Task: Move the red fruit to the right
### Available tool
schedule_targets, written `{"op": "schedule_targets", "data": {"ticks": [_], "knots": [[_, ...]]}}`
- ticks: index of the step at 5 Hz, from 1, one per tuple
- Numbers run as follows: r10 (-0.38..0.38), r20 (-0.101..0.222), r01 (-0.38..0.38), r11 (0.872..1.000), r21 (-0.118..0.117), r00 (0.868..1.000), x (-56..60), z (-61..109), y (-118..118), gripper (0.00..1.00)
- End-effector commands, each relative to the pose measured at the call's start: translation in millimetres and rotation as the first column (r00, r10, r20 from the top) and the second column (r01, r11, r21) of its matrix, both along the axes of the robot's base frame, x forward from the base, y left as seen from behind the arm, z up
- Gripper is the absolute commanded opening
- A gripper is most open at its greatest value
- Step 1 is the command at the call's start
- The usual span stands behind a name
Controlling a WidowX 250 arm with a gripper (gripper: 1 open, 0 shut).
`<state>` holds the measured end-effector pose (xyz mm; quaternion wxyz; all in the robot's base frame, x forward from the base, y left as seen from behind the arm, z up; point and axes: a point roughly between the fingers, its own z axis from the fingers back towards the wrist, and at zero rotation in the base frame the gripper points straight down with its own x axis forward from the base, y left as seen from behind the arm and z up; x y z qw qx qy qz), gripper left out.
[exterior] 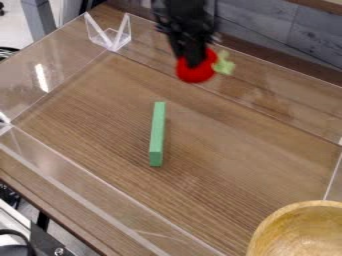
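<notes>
**Red fruit gripped above the back of the surface**

The red fruit is seen directly beneath the tool, its green leaf pointing right, above the far part of the wooden surface. The tool is closed on the fruit, pointing steeply down. Open surface lies to the right; the green bar lies well apart, nearer the camera.

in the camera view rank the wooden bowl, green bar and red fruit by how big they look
1. wooden bowl, cut off by the frame and nearest the camera, so unsure
2. green bar
3. red fruit, partly hidden by the claw
</notes>
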<state>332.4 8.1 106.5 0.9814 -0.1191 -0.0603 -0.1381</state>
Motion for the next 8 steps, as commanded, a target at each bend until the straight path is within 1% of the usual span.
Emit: {"op": "schedule_targets", "data": {"ticks": [1, 2, 3, 4, 5, 7, 8], "knots": [[-0.021, 0.051, 0.021, 1.0, 0.016, 0.998, 2.2, 2.3, -23.2, 0.0], [-0.032, 0.024, 0.032, 0.999, 0.008, 0.999, 2.6, -19.1, -36.7, 0.0], [-0.036, -0.008, 0.036, 0.999, 0.003, 0.999, 2.7, -39.9, -41.3, 0.0], [-0.009, -0.031, 0.009, 1.0, -0.004, 0.999, 4.5, -58.9, -44.6, 0.0], [0.014, -0.044, -0.015, 1.0, -0.007, 0.999, 8.5, -72.6, -45.0, 0.0], [-0.012, -0.072, 0.011, 1.0, -0.01, 0.997, 10.7, -68.8, -33.1, 0.0], [-0.038, -0.085, 0.037, 0.999, -0.013, 0.996, 19.0, -75.0, -34.3, 1.0]]}}
